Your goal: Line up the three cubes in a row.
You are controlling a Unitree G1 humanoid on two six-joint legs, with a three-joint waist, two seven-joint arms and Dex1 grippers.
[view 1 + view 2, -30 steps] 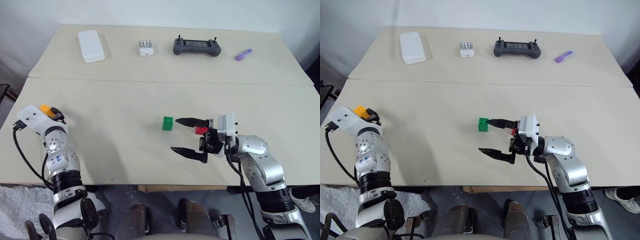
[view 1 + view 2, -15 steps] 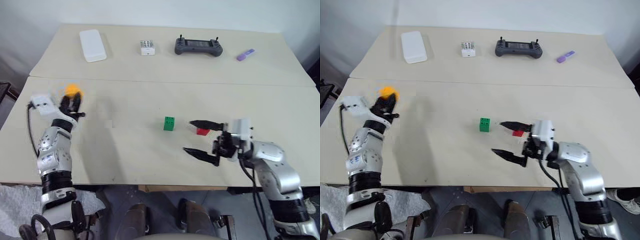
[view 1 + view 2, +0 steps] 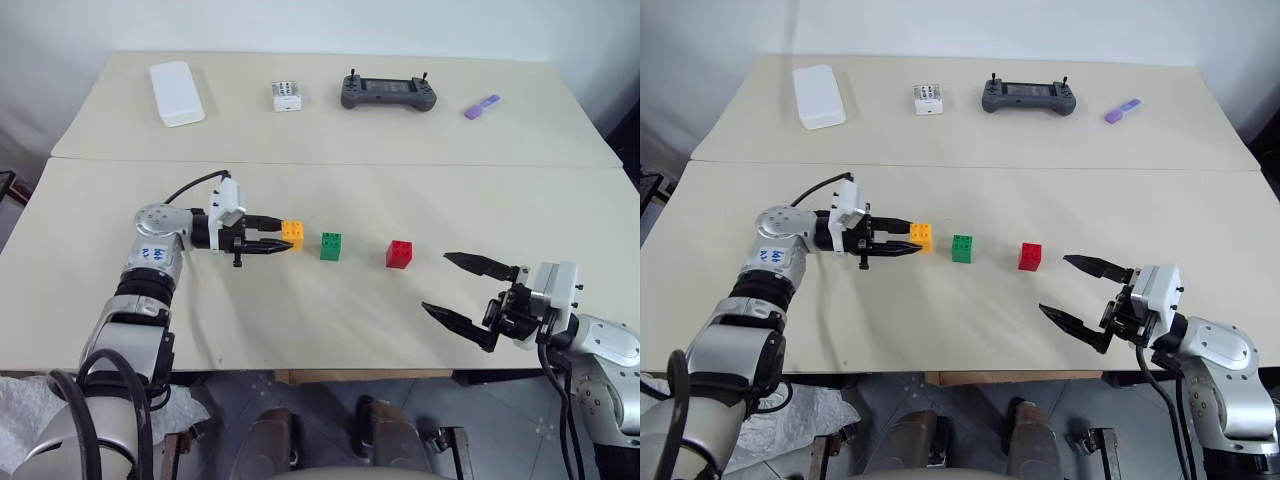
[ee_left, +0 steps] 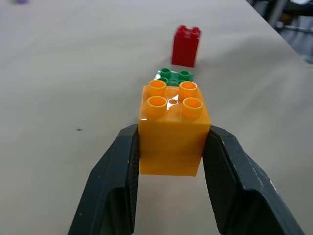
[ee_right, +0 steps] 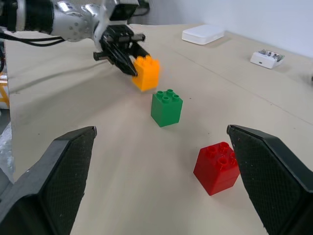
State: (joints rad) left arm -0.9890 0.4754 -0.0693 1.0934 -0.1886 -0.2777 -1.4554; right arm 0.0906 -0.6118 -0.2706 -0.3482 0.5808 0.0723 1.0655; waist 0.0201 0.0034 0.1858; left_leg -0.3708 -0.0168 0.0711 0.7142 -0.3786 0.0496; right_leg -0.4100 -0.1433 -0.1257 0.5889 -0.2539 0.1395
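Cubes line the near table (image 3: 330, 320) in a row: the yellow-orange cube (image 3: 292, 233) on the robot's left, the green cube (image 3: 331, 246) just beside it, the red cube (image 3: 400, 254) further right with a wider gap. The left gripper (image 3: 278, 237) is clenched on the yellow-orange cube, its fingers (image 4: 120, 181) pressing opposite sides, arm reaching in level from the left. The right gripper (image 3: 470, 292) stands released, jaws spread wide, near the table's front edge and well apart from the red cube. Bare tabletop lies in front of the row and behind it up to the seam with the far table. Along the far table sit a white box (image 3: 177, 92), a small white box with dark dots (image 3: 287, 96), a dark controller (image 3: 388, 92) and a purple object (image 3: 481, 107). Whether the yellow-orange cube rests on the table or is just off it cannot be told from the head views; the left wrist view gives the grip close up, with the green and red cubes in line behind.
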